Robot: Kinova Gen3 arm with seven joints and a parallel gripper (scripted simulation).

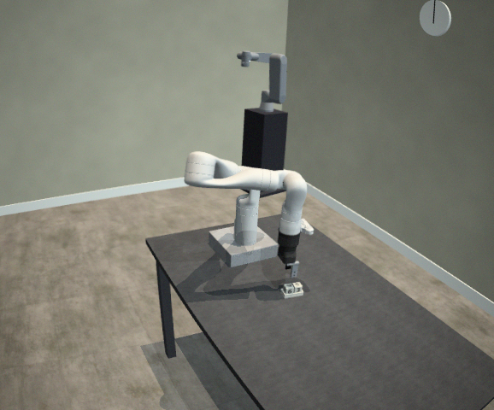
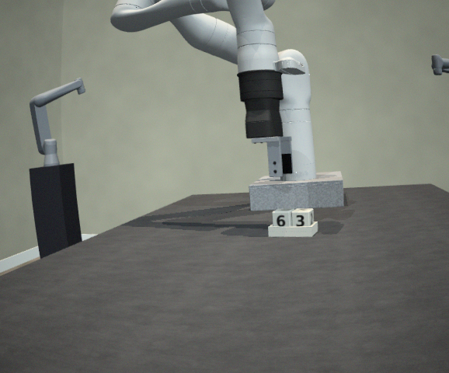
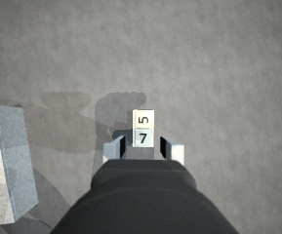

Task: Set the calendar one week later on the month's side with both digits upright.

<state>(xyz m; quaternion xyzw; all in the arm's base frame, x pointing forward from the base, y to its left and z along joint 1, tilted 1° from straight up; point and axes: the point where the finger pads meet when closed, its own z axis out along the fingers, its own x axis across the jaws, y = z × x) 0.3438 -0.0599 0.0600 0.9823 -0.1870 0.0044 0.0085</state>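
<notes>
A small white tray (image 1: pixel 292 295) (image 2: pixel 293 231) lies flat on the dark table (image 1: pixel 371 335) (image 2: pixel 200 305), in front of the robot's base. Two white cubes stand in it side by side. In the exterior view the left cube (image 2: pixel 280 220) shows an upright 6 and the right cube (image 2: pixel 301 219) an upright 3. In the wrist view the cubes' top faces show a 7 (image 3: pixel 143 137) and a 5 (image 3: pixel 143 119). No month name is legible in any view. My gripper (image 1: pixel 292 266) (image 2: pixel 280 174) (image 3: pixel 142 143) is open and empty. It points straight down and hangs a short way above the cube with the 7 on top.
The robot's grey base block (image 1: pixel 243 254) (image 2: pixel 297 195) (image 3: pixel 6 166) stands just behind the tray. Black pedestals with camera arms stand off the table (image 1: pixel 264 138) (image 2: pixel 53 204). The table's edges lie far from the tray.
</notes>
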